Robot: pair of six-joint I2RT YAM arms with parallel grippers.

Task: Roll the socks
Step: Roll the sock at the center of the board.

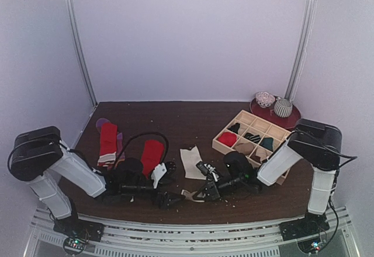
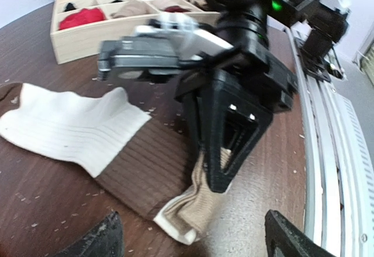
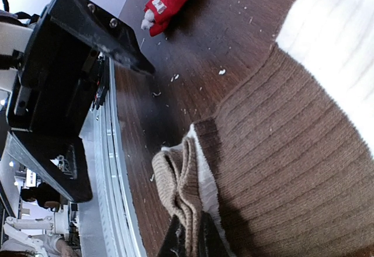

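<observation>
A cream, brown and beige sock (image 1: 192,162) lies flat at the table's front middle. In the left wrist view its white part (image 2: 76,125) lies left, its brown band in the middle and its beige end (image 2: 187,210) near the front. My right gripper (image 1: 203,193) is shut on that beige end, as the left wrist view (image 2: 222,175) and the right wrist view (image 3: 190,240) show. My left gripper (image 1: 168,199) is open and empty, its fingers (image 2: 105,239) low on either side of the beige end. Two red socks (image 1: 108,141) (image 1: 152,155) lie at the left.
A pale wooden grid tray (image 1: 241,120) with rolled socks in its cells stands at the right. A red plate (image 1: 292,118) with two patterned balls is behind it. A metal rail (image 2: 336,152) runs along the table's front edge. Small crumbs dot the tabletop.
</observation>
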